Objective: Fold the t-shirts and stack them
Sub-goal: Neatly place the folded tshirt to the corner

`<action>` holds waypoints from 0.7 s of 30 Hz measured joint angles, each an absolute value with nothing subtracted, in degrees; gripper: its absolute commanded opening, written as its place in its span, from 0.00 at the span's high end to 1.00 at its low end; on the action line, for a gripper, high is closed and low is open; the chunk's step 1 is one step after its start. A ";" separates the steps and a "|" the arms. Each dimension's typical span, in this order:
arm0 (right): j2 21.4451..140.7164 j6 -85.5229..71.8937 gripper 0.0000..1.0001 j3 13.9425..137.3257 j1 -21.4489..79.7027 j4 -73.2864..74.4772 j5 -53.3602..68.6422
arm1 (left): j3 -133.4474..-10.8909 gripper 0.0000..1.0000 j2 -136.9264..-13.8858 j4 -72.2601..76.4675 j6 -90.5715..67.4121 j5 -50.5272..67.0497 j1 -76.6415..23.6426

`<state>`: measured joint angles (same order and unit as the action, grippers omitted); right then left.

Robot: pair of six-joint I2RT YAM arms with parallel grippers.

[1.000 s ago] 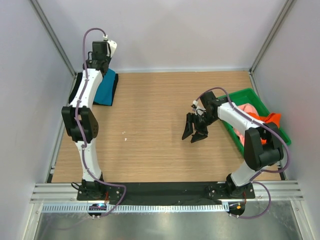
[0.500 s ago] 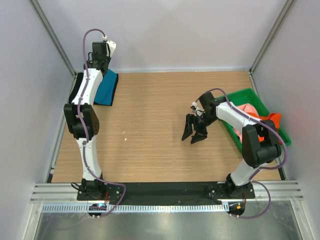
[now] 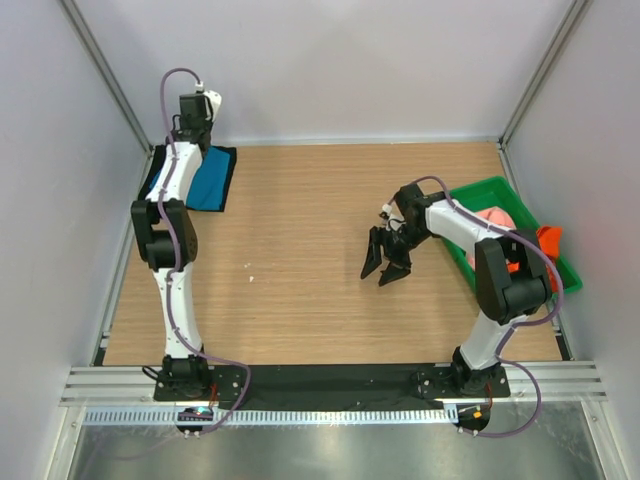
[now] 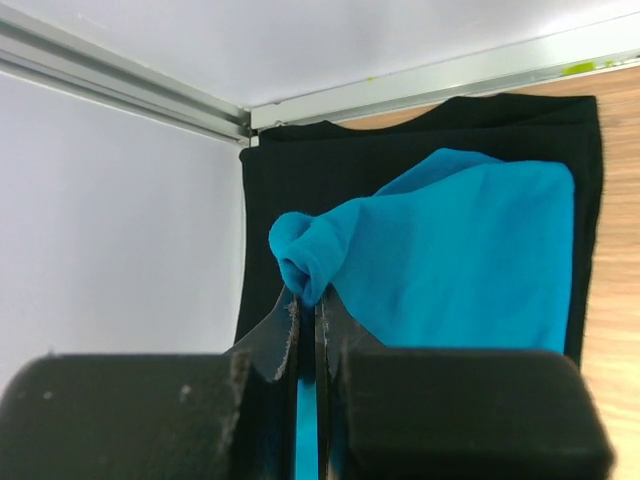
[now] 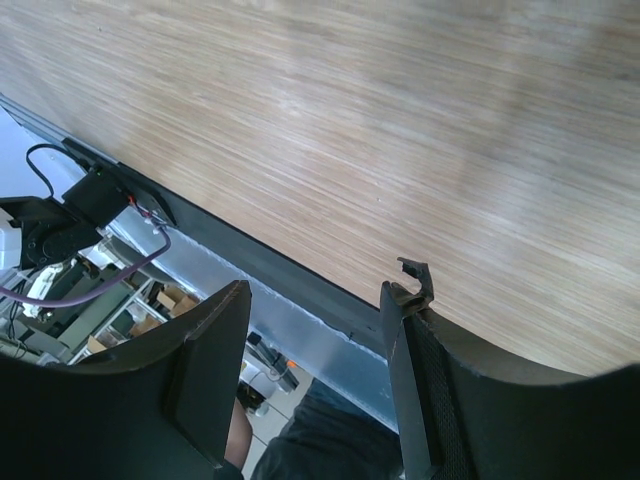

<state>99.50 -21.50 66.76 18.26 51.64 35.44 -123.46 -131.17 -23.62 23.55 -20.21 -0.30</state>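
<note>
A teal-blue t-shirt (image 3: 208,180) lies folded on a black t-shirt (image 3: 156,170) at the far left corner of the table. In the left wrist view the teal-blue shirt (image 4: 470,250) lies over the black one (image 4: 300,170). My left gripper (image 4: 308,310) is shut on a bunched corner of the teal-blue shirt, lifted slightly; from above it (image 3: 190,118) sits at the back wall. My right gripper (image 3: 384,266) is open and empty above the bare table middle, also seen in the right wrist view (image 5: 315,300). A pink t-shirt (image 3: 492,222) and an orange t-shirt (image 3: 545,240) lie in the green tray (image 3: 478,188).
The green tray stands at the right edge beside the right wall. Walls and metal rails close in the table at the back, left and right. A black strip (image 3: 330,378) runs along the front edge by the arm bases.
My left gripper has moved lower, holding the teal-blue shirt. My right gripper has barely moved and stays open.
</note>
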 measured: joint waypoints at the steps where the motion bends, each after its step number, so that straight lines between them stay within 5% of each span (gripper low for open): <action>1: 99.85 -21.69 0.39 66.94 18.26 51.48 35.42 | -123.46 1.00 -131.83 -22.94 23.38 -20.36 -0.01; 6: 102.32 -23.11 0.39 68.29 18.26 50.94 35.09 | -123.55 1.00 -136.07 -19.68 23.09 -22.13 1.76; 9: 104.16 -24.14 0.39 69.21 18.26 50.63 34.96 | -124.99 0.91 -140.00 -18.57 22.74 -24.03 3.01; 10: 104.73 -24.43 0.39 69.52 18.26 50.57 34.83 | -125.69 0.69 -141.40 -18.46 22.70 -24.69 3.38; 12: 105.73 -24.99 0.39 70.15 18.26 50.52 34.61 | -126.96 0.60 -143.85 -17.74 22.24 -26.00 4.03; 16: 107.26 -26.02 0.39 71.57 18.26 50.61 34.15 | -130.61 0.16 -148.24 -16.75 20.58 -30.02 4.95; 21: 107.79 -26.70 0.39 73.76 18.28 51.33 33.56 | -133.97 0.00 -149.40 -15.90 18.41 -36.38 5.26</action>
<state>107.79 -26.70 73.76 18.28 51.33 33.56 -133.97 -149.40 -15.90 18.41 -36.38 5.26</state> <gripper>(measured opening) 0.614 0.965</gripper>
